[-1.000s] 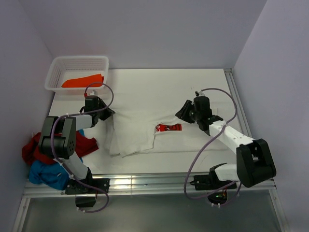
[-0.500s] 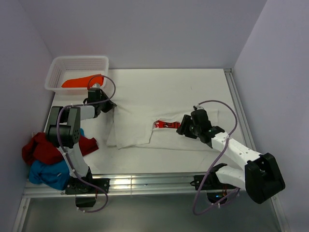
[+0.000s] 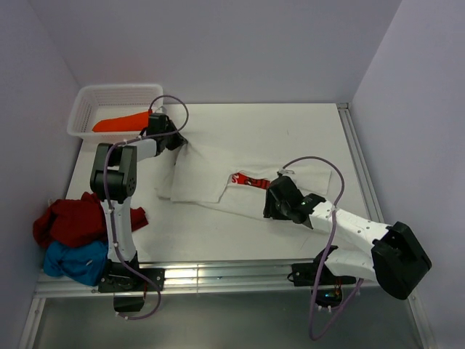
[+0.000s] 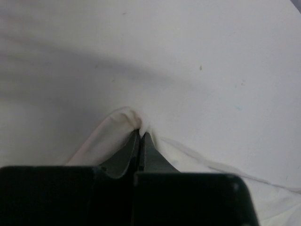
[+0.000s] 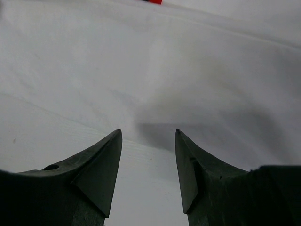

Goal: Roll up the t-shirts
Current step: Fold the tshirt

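the white tee (image 3: pixel 211 174) lies part-spread on the middle of the desk (image 3: pixel 305 131), its long axis slanting from the far left, close to the basket (image 3: pixel 87 102), toward the near right, with the red print (image 3: pixel 251 181) showing just right of its middle. the left pincer (image 3: pixel 176 139) sits at the far-left end of that axis. its wrist view shows the jaws pressed together on a small raised pinch of the white cloth (image 4: pixel 110 136), which peaks at the tips and falls away to either side. the left arm is stretched nearly straight from its base up the left side of the desk, the forearm turned right to reach that corner. the right pincer (image 3: pixel 270 202) is at the tee's near edge, just on the near side of the print. its jaws stand well apart with nothing between them, pointing down at flat white cloth, and a sliver of the print (image 5: pixel 151 1) shows at the top of its wrist view. the right arm lies low and folded, its elbow out at the near right and its forearm running left along the near side of the desk. the cloth the right arm needs is therefore directly under and just beyond its tips, and the right arm is the nearer one to that edge. whether the tips touch the cloth cannot be told. an orange tee (image 3: pixel 125 122) lies in the basket. a red tee (image 3: pixel 69 222) and a blue tee (image 3: pixel 73 260) are heaped at the near left, well apart from both pincers.
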Robot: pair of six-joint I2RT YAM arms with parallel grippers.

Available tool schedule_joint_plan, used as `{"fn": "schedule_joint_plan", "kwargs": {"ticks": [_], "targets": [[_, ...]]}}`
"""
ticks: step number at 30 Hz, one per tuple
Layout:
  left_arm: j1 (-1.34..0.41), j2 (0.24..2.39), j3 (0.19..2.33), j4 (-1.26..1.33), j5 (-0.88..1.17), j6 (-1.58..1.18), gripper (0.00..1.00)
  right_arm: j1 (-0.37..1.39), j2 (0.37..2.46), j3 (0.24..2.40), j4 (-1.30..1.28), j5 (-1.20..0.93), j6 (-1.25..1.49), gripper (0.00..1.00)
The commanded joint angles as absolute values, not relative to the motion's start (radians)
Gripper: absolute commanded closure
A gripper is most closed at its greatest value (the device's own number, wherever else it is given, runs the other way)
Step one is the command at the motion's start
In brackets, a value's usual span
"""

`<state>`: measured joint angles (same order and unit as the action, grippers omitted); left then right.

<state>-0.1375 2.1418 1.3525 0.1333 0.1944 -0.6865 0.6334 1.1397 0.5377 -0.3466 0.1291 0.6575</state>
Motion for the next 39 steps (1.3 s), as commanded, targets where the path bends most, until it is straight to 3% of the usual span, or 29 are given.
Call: {"fn": "schedule_joint_plan", "kwargs": {"ticks": [1,10,21,24,29,33,39], "targets": [[-0.146,2.200,1.492,0.121,0.210,-0.653,1.00,0.676,1.152,0.592,-0.414,0.250,0.683,0.44],[-0.146,2.322,1.745,0.037,0.236,-0.643,1.00,0.761,1.284,0.681,-0.480,0.336,0.669,0.45],[-0.152,2.416,1.899,0.023,0.294,-0.650,1.00,0.802,1.442,0.759,-0.480,0.382,0.612,0.48],[-0.156,2.430,1.925,0.017,0.304,-0.649,1.00,0.804,1.479,0.781,-0.479,0.368,0.600,0.56],[-0.172,2.464,2.003,-0.042,0.302,-0.644,1.00,0.819,1.489,0.790,-0.445,0.313,0.583,0.92],[-0.184,2.490,2.066,-0.084,0.278,-0.632,0.99,0.876,1.503,0.816,-0.456,0.311,0.589,1.00],[-0.187,2.520,2.106,-0.097,0.290,-0.640,0.99,1.030,1.539,0.893,-0.489,0.293,0.626,1.00]]}}
